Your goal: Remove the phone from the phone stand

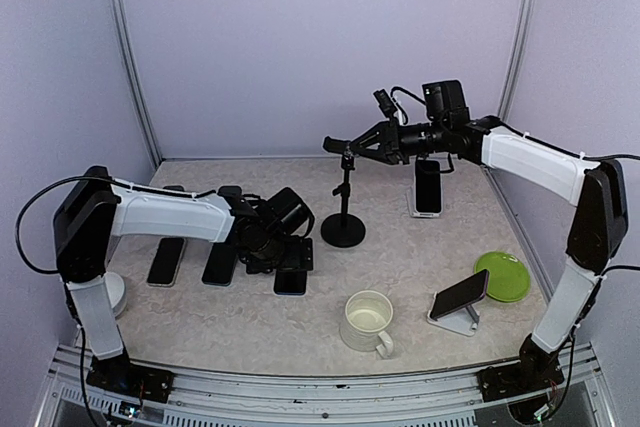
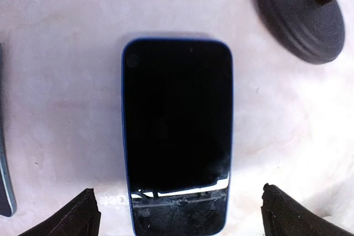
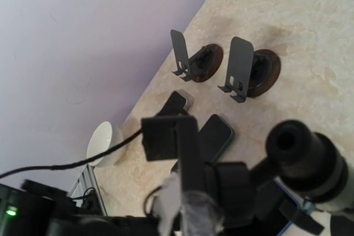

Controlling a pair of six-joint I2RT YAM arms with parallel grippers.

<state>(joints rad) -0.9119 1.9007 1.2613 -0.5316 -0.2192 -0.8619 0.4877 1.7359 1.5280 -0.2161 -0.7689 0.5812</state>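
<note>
A black phone with a blue edge [image 2: 177,131] lies flat on the table, face up; it also shows in the top view [image 1: 290,281]. My left gripper [image 2: 178,192] hovers just above its near end, open, one finger on each side and neither touching it. It sits over the phone in the top view [image 1: 283,252]. The black pole phone stand [image 1: 343,197] is upright on its round base [image 2: 301,17] with no phone on it. My right gripper [image 1: 352,150] is at the stand's top, and its clamp bar [image 3: 188,158] looks held between the fingers.
A phone leans on a white stand [image 1: 428,187] at the back right, another on a white stand [image 1: 460,297] at the front right. A green plate [image 1: 503,275] and a cream mug [image 1: 368,322] are nearby. Two phones [image 1: 166,260] lie at the left.
</note>
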